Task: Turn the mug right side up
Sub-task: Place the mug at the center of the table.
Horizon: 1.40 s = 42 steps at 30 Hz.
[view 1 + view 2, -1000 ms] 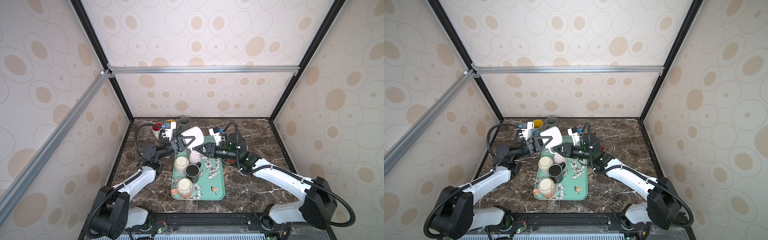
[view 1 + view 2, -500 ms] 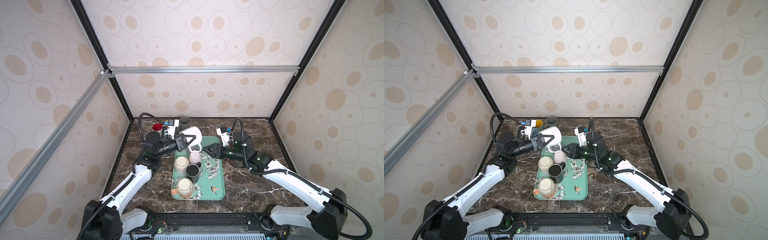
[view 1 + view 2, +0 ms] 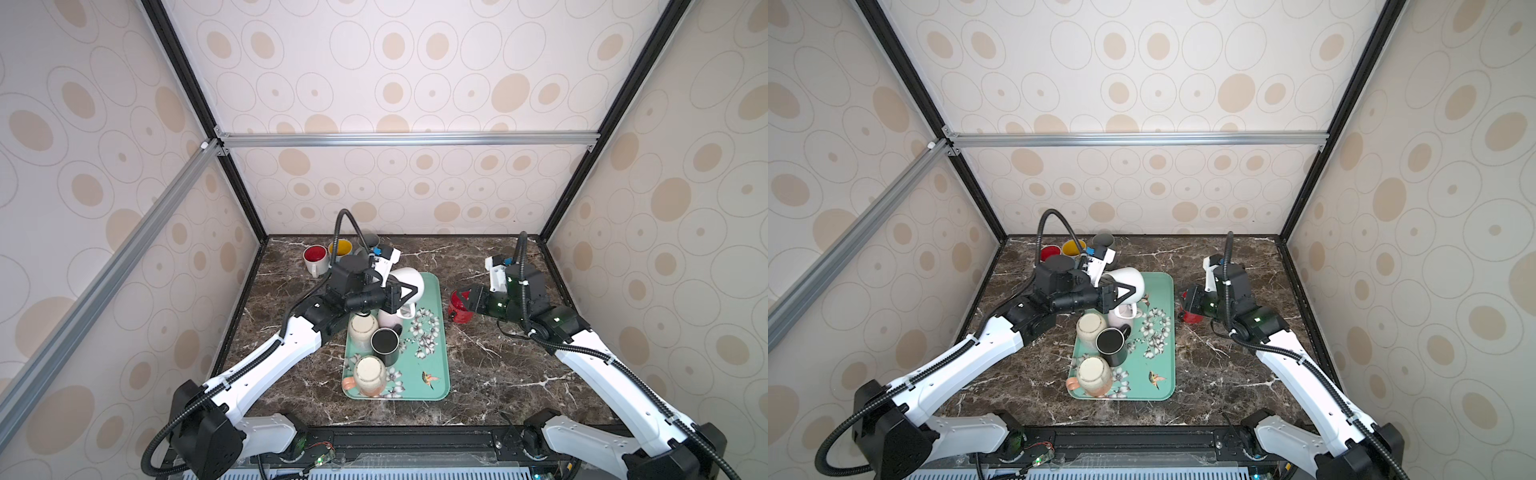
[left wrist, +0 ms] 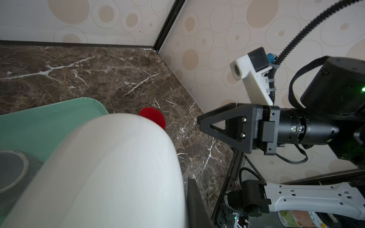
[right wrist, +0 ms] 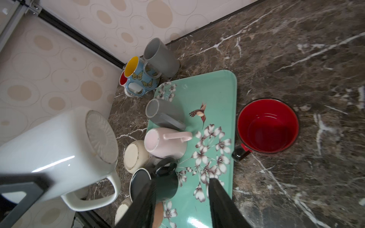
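A large white mug (image 3: pixel 409 276) (image 3: pixel 1130 279) hangs tilted on its side over the far end of the teal tray (image 3: pixel 434 365) (image 3: pixel 1160 365). My left gripper (image 3: pixel 409 293) (image 3: pixel 1126 294) is shut on it. In the right wrist view the mug (image 5: pixel 53 150) shows its ribbed base, with the handle hanging below. It fills the left wrist view (image 4: pixel 110 167), one finger (image 4: pixel 197 205) beside it. My right gripper (image 3: pixel 462 300) (image 3: pixel 1192 298) (image 5: pixel 182 181) is open and holds nothing, off to the right above a red mug (image 3: pixel 457 313) (image 5: pixel 267 126).
On the tray (image 5: pixel 217 94) are a pink mug (image 5: pixel 164 144), cream mugs (image 3: pixel 362 330) (image 3: pixel 369 374), a black mug (image 3: pixel 384 341) and a grey one (image 5: pixel 164 114). Three upright mugs (image 3: pixel 314 257) (image 5: pixel 138 79) (image 5: pixel 161 57) stand in the back left corner.
My right gripper has drawn back from the white mug to the right side of the table, over the red mug. My left gripper has kept the mug and shifted slightly right.
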Each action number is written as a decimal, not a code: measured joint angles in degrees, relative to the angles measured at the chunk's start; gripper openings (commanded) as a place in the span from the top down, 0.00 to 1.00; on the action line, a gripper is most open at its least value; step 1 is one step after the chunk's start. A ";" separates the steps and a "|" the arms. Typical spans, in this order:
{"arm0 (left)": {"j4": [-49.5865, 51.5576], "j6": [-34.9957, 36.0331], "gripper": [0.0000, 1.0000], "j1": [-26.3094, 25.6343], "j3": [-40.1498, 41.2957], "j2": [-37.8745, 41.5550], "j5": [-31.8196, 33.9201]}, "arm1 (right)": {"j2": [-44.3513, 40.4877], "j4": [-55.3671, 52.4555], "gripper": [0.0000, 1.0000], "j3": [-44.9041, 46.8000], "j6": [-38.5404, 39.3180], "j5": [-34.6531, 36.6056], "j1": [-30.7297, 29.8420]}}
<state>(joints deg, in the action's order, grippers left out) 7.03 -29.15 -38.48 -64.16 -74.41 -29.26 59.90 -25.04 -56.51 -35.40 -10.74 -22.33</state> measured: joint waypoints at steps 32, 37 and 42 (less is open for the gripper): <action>30.36 16.55 1.00 -24.20 -53.55 -52.96 12.94 | -36.74 -10.62 0.52 6.91 6.21 23.26 10.78; 38.66 18.69 1.00 -24.79 -67.67 -61.83 16.41 | -37.20 -11.69 0.52 6.91 7.39 24.79 10.78; 45.24 20.28 1.00 -25.46 -75.21 -66.55 19.34 | -37.77 -12.37 0.53 6.93 8.61 25.68 10.78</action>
<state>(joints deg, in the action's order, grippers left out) 52.27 -8.86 -63.94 -139.37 -140.97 -9.91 22.13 -37.41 -49.58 -26.79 14.94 -11.55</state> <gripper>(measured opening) 0.114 0.475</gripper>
